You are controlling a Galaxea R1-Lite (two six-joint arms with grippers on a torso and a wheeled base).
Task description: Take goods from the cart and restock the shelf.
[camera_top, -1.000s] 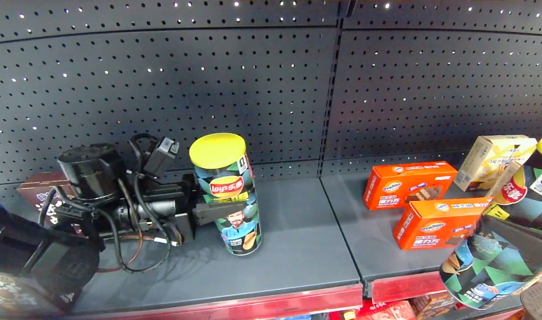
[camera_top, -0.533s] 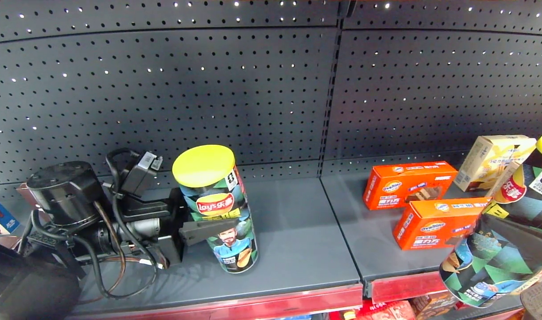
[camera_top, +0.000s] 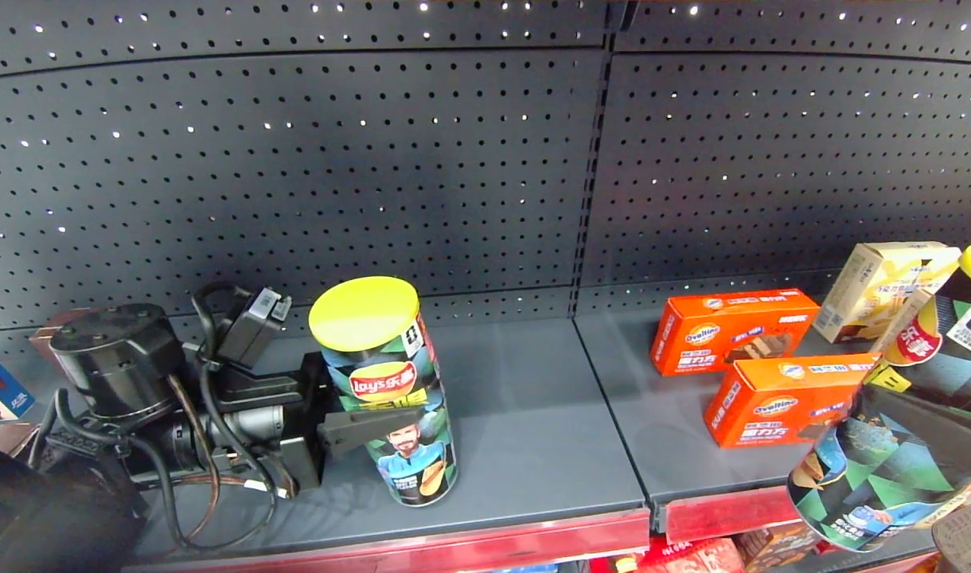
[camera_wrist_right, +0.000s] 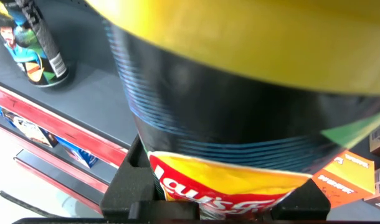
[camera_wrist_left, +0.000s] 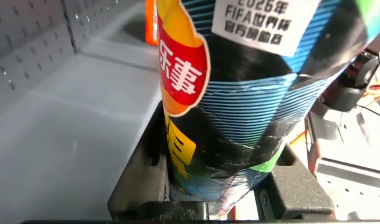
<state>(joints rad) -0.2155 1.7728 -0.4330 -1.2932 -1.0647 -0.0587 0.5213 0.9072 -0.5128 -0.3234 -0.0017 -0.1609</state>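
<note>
Firmly clamped in left gripper [camera_top: 399, 407]: cylindrical yellow-lidded chip can [camera_top: 384, 368] on matte shelf [camera_top: 533, 446]; right gripper [camera_wrist_right: 221, 202] holds second can [camera_top: 875, 477].

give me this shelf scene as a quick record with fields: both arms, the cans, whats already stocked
left gripper: shut on chip can, yellow lid, upright on left part of shelf
right gripper: shut on second chip can, tilted, held at the shelf's right front edge
stocked, right part: rear orange box, front orange box, both standing on their long edges; cream box behind them
backing: dark pegboard panel
</note>
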